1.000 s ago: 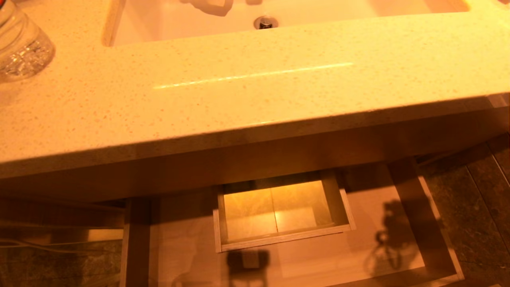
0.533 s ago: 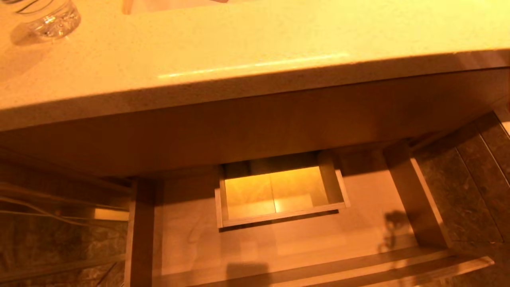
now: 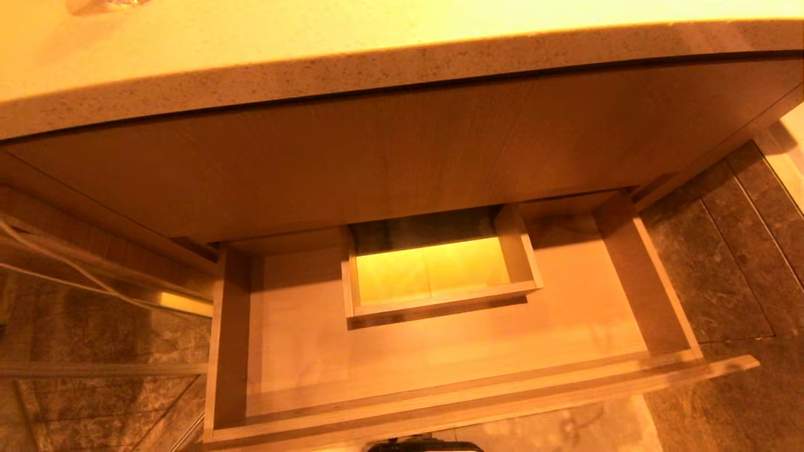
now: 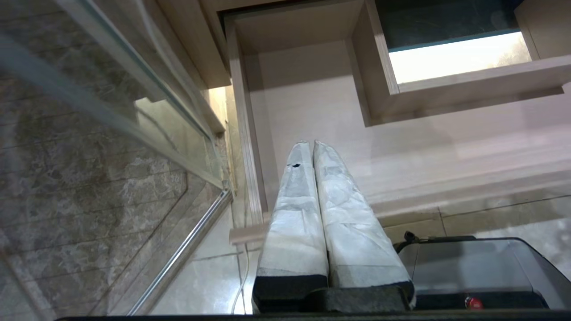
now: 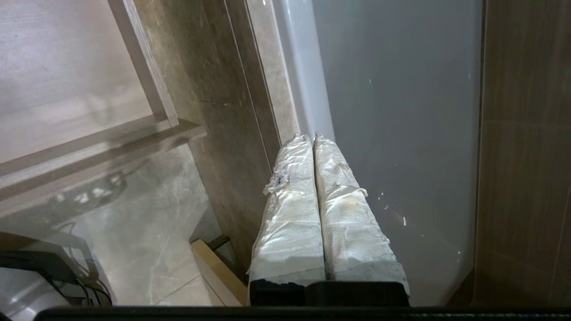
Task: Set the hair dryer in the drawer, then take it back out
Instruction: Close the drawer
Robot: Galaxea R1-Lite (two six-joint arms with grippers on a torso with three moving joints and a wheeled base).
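Fingers on both grippers are pressed together and hold nothing: left gripper (image 4: 312,145) hangs above the near left corner of the drawer (image 3: 440,364), right gripper (image 5: 312,136) beside its right end, over floor tiles (image 5: 147,223). Drawer stands pulled open and bare apart from its boxed cutout (image 3: 433,276). Hair dryer appears in no view. Which half of the task is done cannot be judged.

I'm looking at a bathroom: a speckled stone bench (image 3: 314,50) tops a wood-grain vanity whose drawer (image 3: 440,358) stands pulled out. Dark marble tile (image 3: 722,263) covers the floor, and a glass panel (image 4: 111,111) with a chrome rail stands just beside the vanity
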